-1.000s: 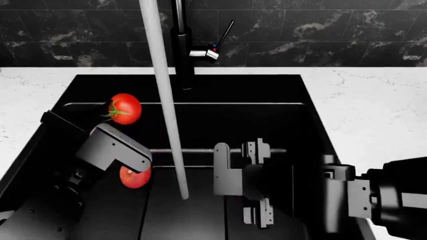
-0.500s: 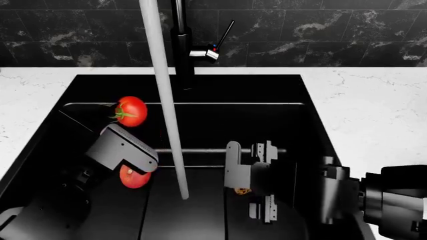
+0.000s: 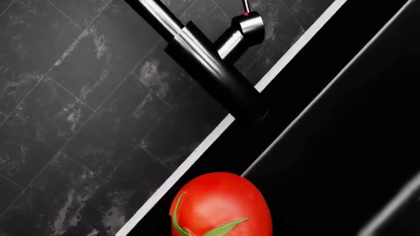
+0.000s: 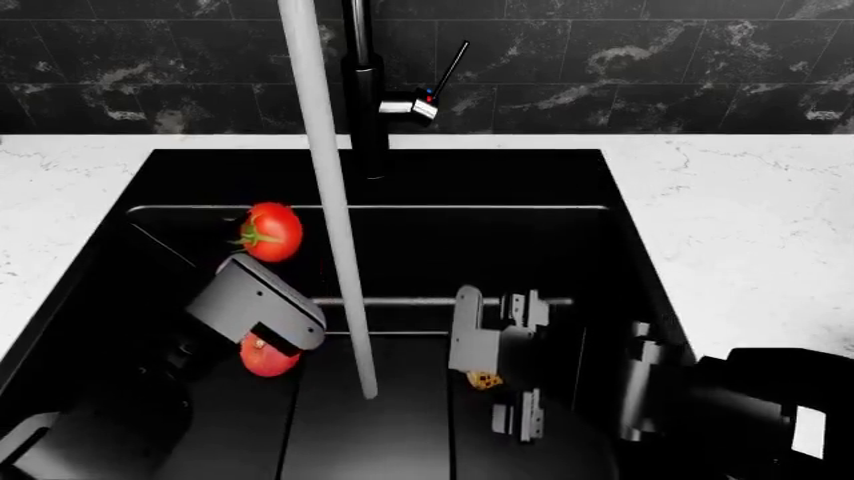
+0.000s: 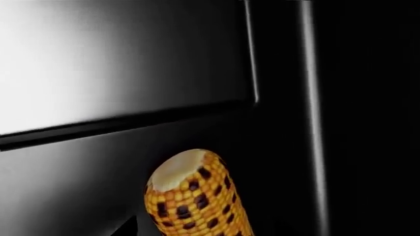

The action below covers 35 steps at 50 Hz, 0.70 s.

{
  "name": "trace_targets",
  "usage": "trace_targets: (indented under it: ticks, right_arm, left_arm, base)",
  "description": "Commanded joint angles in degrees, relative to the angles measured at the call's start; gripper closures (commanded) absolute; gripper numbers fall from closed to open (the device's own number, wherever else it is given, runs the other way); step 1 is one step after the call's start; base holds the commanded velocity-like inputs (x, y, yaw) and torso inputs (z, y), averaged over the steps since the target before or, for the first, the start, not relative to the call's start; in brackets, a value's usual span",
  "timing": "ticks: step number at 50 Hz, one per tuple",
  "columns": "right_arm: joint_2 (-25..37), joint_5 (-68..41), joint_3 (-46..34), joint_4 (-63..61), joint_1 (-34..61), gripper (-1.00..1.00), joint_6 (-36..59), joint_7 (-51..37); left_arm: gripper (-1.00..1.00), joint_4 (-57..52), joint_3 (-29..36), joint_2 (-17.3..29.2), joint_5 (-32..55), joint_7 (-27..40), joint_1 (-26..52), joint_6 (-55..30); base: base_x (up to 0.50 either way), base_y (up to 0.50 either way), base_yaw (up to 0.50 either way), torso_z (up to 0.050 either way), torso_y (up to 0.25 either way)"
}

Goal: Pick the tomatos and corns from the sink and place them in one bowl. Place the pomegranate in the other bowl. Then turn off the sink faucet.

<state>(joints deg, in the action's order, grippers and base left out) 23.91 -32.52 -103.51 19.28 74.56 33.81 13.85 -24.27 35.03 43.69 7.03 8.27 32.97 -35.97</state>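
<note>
Left wrist view: a round red tomato with green calyx [image 3: 222, 205] sits close in front of the camera, against the black sink wall [image 3: 341, 128]; the dark metal faucet [image 3: 210, 64] stands behind. No fingers visible, so grip cannot be told here.

Head view: left gripper [image 4: 267, 335] is low in the sink, the red pomegranate [image 4: 268, 357] partly hidden under it; whether it is clenched on it I cannot tell. White water stream [image 4: 327, 200] runs. Right gripper [image 4: 501, 365] hangs released over a bit of corn.

Right wrist view: yellow, dark-speckled corn cob [image 5: 194, 196] lies just ahead on the sink floor. Judgement: centre the jaws across the cob's width before closing.
</note>
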Motion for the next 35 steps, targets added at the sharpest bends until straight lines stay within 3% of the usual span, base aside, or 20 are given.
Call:
trace_targets:
  ticks: [1,12,13,26,35]
  right_arm:
    - [-1.7,0.6,0.1,5.4,-3.3,-1.0,-4.4,1.6]
    - [-2.5,1.0,0.1,9.1,-5.3,-1.0,-6.7,2.6]
    - [-2.5,1.0,0.3,9.5,-5.4,1.0,-6.7,2.1]
    - [-1.3,1.1,0.0,7.1,-4.2,1.0,-5.5,2.3]
    - [7.1,-0.8,1.8,-14.0,5.8,1.0,6.5,-4.6]
  left_arm:
    - [1.0,0.4,0.0,-1.4,0.3,0.4,0.4,-0.2]
    - [1.0,0.5,0.6,-1.6,0.3,0.3,-0.3,0.1]
    - [1.0,0.7,0.6,-1.6,0.3,0.3,-0.3,0.2]
    - [1.0,1.4,0.9,-1.9,0.3,0.2,-0.6,0.8]
    - [1.0,1.7,-4.3,-3.3,5.5,0.7,-1.4,4.5]
  base:
    - [0.0,0.0,0.0,0.0,0.0]
    - [0.0,0.0,0.0,0.0,-0.007]
    - [0.01,0.0,0.01,0.0,-0.01]
    - [0.0,0.0,0.0,0.0,-0.006]
    - [0.0,0.01,0.0,0.0,-0.004]
